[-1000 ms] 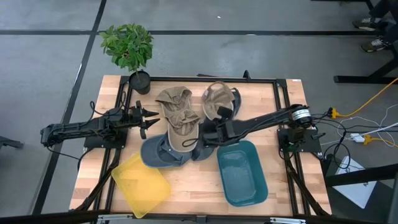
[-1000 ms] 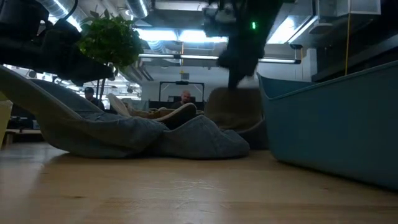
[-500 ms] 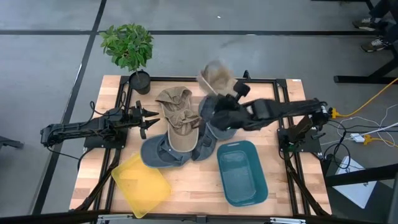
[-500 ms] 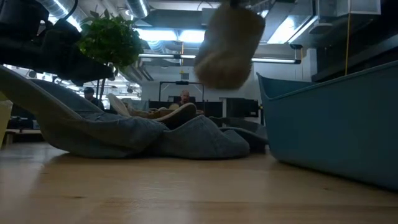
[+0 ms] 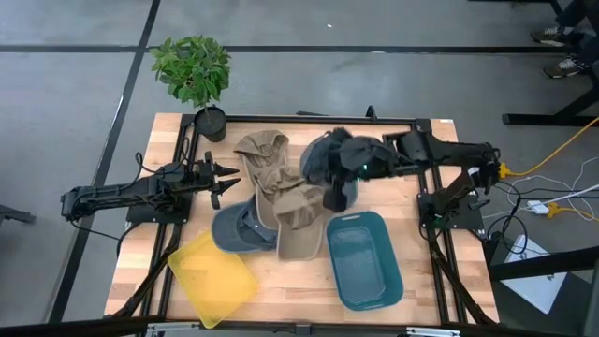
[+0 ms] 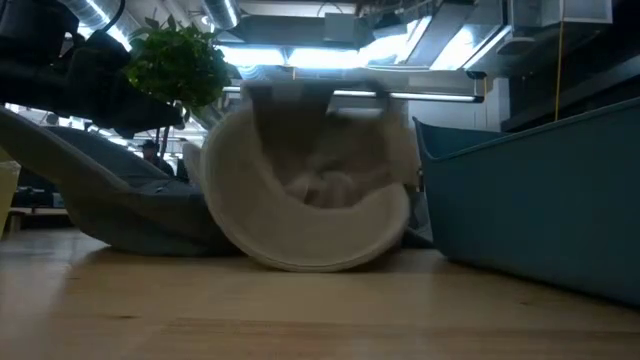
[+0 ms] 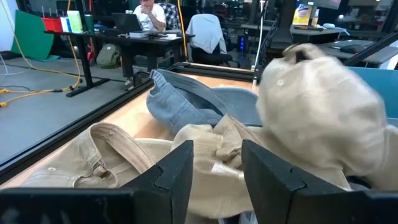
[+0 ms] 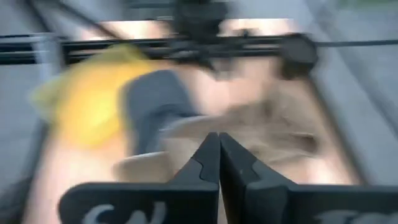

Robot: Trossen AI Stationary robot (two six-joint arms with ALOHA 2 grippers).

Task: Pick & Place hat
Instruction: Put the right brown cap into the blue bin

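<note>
tan hat (image 5: 301, 227) on table, right claw (image 5: 334, 198) high above, empty

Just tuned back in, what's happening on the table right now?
The right gripper is shut with nothing in it, hanging over the middle of the table. A tan hat lies on the wood between the grey-blue hat and the teal bin, not inside the bin. Another tan hat sits behind it. The left gripper waits partly open at the left side beside the pile. The yellow tray holds nothing.
</note>
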